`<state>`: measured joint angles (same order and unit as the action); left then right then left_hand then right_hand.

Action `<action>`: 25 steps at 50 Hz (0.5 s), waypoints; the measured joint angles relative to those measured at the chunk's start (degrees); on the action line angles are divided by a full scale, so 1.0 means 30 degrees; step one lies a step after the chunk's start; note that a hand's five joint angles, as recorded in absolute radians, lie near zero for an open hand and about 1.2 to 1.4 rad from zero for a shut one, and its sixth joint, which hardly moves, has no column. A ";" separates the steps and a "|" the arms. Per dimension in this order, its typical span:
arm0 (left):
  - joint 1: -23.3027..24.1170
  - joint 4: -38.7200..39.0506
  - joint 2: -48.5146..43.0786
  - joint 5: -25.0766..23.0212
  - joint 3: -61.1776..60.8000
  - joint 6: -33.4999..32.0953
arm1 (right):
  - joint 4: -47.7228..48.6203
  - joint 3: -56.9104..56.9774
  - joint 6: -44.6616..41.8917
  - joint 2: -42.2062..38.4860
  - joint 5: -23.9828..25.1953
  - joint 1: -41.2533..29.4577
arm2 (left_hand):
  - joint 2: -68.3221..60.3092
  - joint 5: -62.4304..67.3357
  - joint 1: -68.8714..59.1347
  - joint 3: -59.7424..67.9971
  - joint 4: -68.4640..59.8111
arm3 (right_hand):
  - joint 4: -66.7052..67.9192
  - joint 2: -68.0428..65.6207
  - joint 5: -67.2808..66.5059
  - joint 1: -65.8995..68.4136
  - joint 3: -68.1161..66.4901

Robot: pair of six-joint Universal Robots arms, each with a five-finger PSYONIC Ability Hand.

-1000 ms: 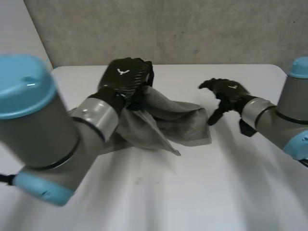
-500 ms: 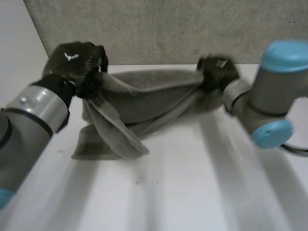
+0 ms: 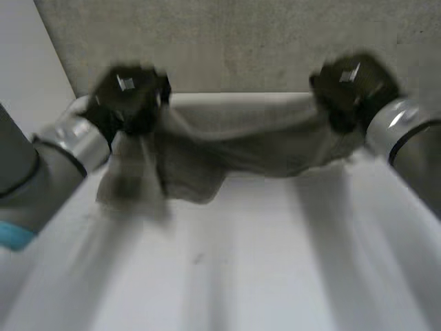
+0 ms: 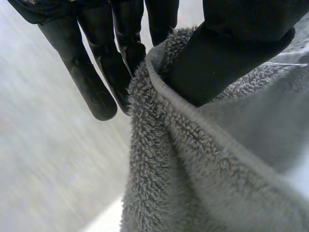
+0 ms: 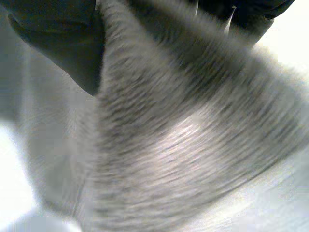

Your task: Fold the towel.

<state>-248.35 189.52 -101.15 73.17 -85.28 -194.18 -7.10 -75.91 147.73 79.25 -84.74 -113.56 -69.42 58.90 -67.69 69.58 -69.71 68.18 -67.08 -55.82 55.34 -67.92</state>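
Towel [image 3: 248, 141] between left hand [image 3: 127, 96], right hand [image 3: 351, 86]

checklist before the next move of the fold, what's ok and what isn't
1. Left hand grip: ok, thumb and fingers pinch the towel at its hemmed edge.
2. Right hand grip: ok, the towel runs up between its thumb and fingers.
3. Top edge spanning both hands: ok, stretched between them with a slight sag.
4. Towel hanging flat: not ok, it is bunched in folds below the left hand and the lower edge is uneven.
5. Lower edge off the table: cannot tell.
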 measured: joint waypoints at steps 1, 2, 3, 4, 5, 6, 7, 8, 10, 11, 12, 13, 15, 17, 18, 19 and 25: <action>0.0002 -0.0269 -0.0284 -0.0099 -0.0428 -0.0185 | -0.0405 -0.0193 -0.0231 -0.0346 -0.0016 -0.0026 | 0.0000 0.0000 0.0000 0.0000 0.0000 | 0.0000 0.0000 -0.0006 0.0000 0.0000; 0.0007 -0.0739 -0.0930 -0.0216 -0.1189 -0.0654 | -0.0939 -0.0646 -0.0518 -0.0933 -0.0027 -0.0024 | 0.0191 -0.0047 0.0003 -0.0252 0.0208 | 0.0000 0.0000 -0.0009 0.0000 0.0000; 0.0009 -0.0859 -0.1136 -0.0235 -0.1394 -0.0826 | -0.1042 -0.0801 -0.0576 -0.1084 -0.0025 -0.0018 | 0.0191 -0.0047 0.0003 -0.0252 0.0208 | 0.0000 0.0000 -0.0009 0.0000 0.0000; 0.0010 -0.0989 -0.1372 -0.0249 -0.1615 -0.1032 | -0.1127 -0.0968 -0.0621 -0.1233 -0.0022 -0.0010 | 0.1537 -0.1302 0.0772 -0.1598 0.1651 | 0.0000 0.0000 -0.0009 0.0000 0.0000; 0.0019 -0.1246 -0.1886 -0.0247 -0.2068 -0.1522 | -0.1249 -0.1456 -0.0686 -0.1629 -0.0004 0.0017 | 0.3473 -0.3050 0.2960 -0.3513 0.3331 | 0.0000 0.0000 -0.0011 0.0000 0.0000; 0.0019 -0.1246 -0.1886 -0.0247 -0.2068 -0.1522 | -0.1249 -0.1456 -0.0686 -0.1629 -0.0004 0.0017 | 0.3473 -0.3050 0.2960 -0.3513 0.3331 | 0.0000 0.0000 -0.0011 0.0000 0.0000; 0.0030 -0.1427 -0.2346 -0.0219 -0.2426 -0.2019 | -0.1238 -0.1888 -0.0689 -0.1934 0.0016 0.0051 | 0.5063 -0.4886 0.4616 -0.5075 0.5135 | 0.0000 0.0000 -0.0015 0.0000 0.0000; 0.0041 -0.1522 -0.2618 -0.0179 -0.2624 -0.2313 | -0.1169 -0.2193 -0.0671 -0.2111 0.0029 0.0076 | 0.5679 -0.5246 0.4976 -0.5715 0.5530 | 0.0000 0.0000 -0.0020 0.0000 0.0000; 0.0061 -0.1578 -0.2874 -0.0127 -0.2783 -0.2587 | -0.0957 -0.2601 -0.0621 -0.2303 0.0048 0.0117 | 0.7698 -0.7544 0.7352 -0.7733 0.7797 | 0.0000 0.0000 -0.0038 0.0000 0.0000; 0.0079 -0.1600 -0.2990 -0.0095 -0.2860 -0.2712 | -0.0791 -0.2827 -0.0587 -0.2386 0.0059 0.0149 | 0.7698 -0.7544 0.7352 -0.7733 0.7797 | 0.0000 0.0000 -0.0038 0.0000 0.0000; 0.0119 -0.1608 -0.3119 -0.0050 -0.2946 -0.2849 | -0.0494 -0.3185 -0.0525 -0.2491 0.0073 0.0212 | 0.8470 -0.8177 0.7840 -0.8502 0.8457 | 0.0000 0.0000 -0.0035 0.0000 0.0000; 0.0159 -0.1601 -0.3178 -0.0020 -0.2990 -0.2896 | -0.0278 -0.3383 -0.0477 -0.2523 0.0082 0.0259 | 0.9279 -0.9124 0.8621 -0.9317 0.9398 | 0.0000 0.0000 -0.0035 0.0000 0.0000; 0.0212 -0.1592 -0.3210 0.0014 -0.3037 -0.2899 | 0.0100 -0.3656 -0.0360 -0.2554 0.0090 0.0352 | 1.0112 -0.9871 0.9491 -1.0146 1.0146 | 0.0002 0.0000 -0.0037 0.0000 0.0000; 0.0281 -0.1582 -0.3197 0.0059 -0.3110 -0.2848 | 0.0496 -0.3872 -0.0195 -0.2553 0.0089 0.0458 | 1.1007 -1.0756 1.0387 -1.1063 1.1023 | 0.0000 0.0000 -0.0037 0.0000 0.0000; 0.0389 -0.1580 -0.3119 0.0158 -0.3269 -0.2697 | 0.1095 -0.4092 0.0157 -0.2556 0.0084 0.0631 | 1.2140 -1.1995 1.1655 -1.2195 1.2247 | 0.0000 0.0000 -0.0038 0.0000 0.0000; 0.0389 -0.1580 -0.3119 0.0158 -0.3269 -0.2697 | 0.1095 -0.4092 0.0157 -0.2556 0.0084 0.0631 | 1.2140 -1.1995 1.1655 -1.2195 1.2247 | 0.0000 0.0000 -0.0038 0.0000 0.0000; 0.0877 -0.1623 -0.1890 0.1214 -0.4443 -0.1381 | 0.2638 -0.4311 0.2037 -0.3083 0.0137 0.1279 | 1.4081 -1.3947 1.3468 -1.4142 1.4205 | 0.0002 0.0000 -0.0055 0.0000 0.0000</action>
<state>-245.72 184.65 -106.82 76.82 -98.61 -198.32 0.82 -88.84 153.84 70.00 -84.33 -109.72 -27.18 17.06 -27.29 27.16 -27.09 68.19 -67.08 -55.99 55.34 -67.92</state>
